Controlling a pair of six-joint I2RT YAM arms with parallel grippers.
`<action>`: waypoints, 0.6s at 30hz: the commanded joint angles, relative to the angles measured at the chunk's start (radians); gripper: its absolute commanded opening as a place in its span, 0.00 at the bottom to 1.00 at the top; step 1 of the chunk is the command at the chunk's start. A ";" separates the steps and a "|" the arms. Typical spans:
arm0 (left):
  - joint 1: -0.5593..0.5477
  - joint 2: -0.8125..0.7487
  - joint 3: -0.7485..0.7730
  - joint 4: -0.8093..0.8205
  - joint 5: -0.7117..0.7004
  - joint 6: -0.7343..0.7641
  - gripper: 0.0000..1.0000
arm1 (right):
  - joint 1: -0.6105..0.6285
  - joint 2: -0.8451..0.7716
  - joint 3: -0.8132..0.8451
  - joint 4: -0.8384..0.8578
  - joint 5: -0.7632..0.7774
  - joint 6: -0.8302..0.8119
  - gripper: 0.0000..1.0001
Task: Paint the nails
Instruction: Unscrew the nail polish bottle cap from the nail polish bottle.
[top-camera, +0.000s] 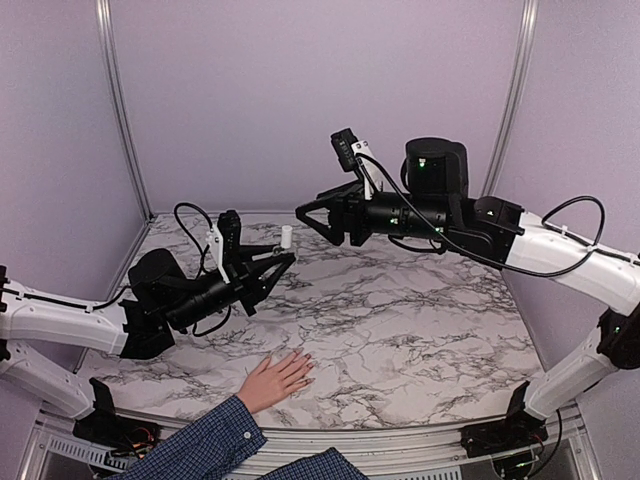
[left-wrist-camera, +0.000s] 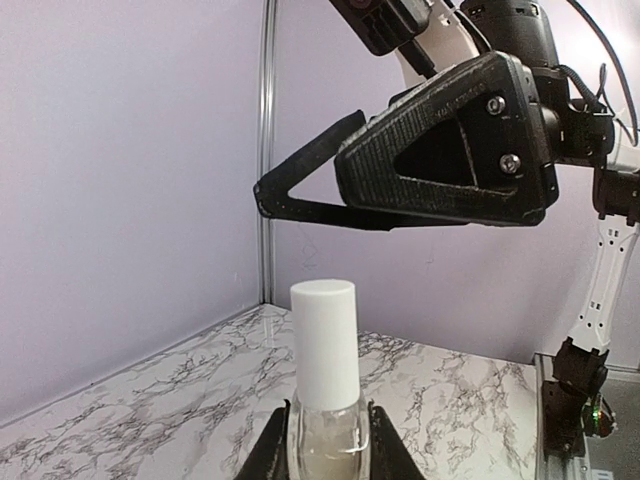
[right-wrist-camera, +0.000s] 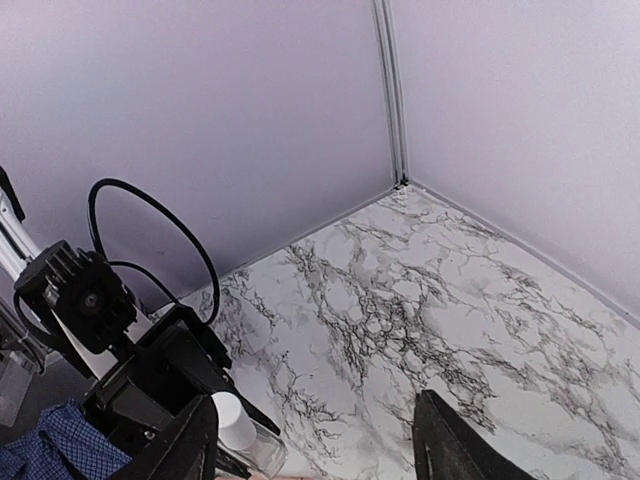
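Pinching a small glass polish bottle (left-wrist-camera: 322, 425) by its body, my left hand (left-wrist-camera: 325, 455) holds it above the marble worktop (top-camera: 420, 320) with the white cap (left-wrist-camera: 324, 325) pointing up. My right hand (top-camera: 310, 218) hangs just beyond the cap and a little higher, fingers spread wide, gripping nothing. The nails (top-camera: 303, 368) are on a person's hand (top-camera: 275, 381) lying flat at the worktop's near edge, with a plaid sleeve (top-camera: 200, 448) behind it. They are too small to make out.

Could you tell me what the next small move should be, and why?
Probably lower the open right end effector onto the white cap and close on it: the left end effector holds the nail polish bottle upright and capped, with the right one just above.
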 joint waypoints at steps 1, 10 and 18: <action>0.000 0.027 0.049 -0.006 -0.101 0.025 0.00 | -0.004 0.044 0.060 -0.017 0.039 0.071 0.62; -0.007 0.075 0.075 -0.014 -0.169 0.055 0.00 | -0.004 0.108 0.083 -0.014 0.015 0.111 0.52; -0.010 0.110 0.095 -0.034 -0.208 0.069 0.00 | -0.001 0.139 0.078 0.001 -0.019 0.141 0.43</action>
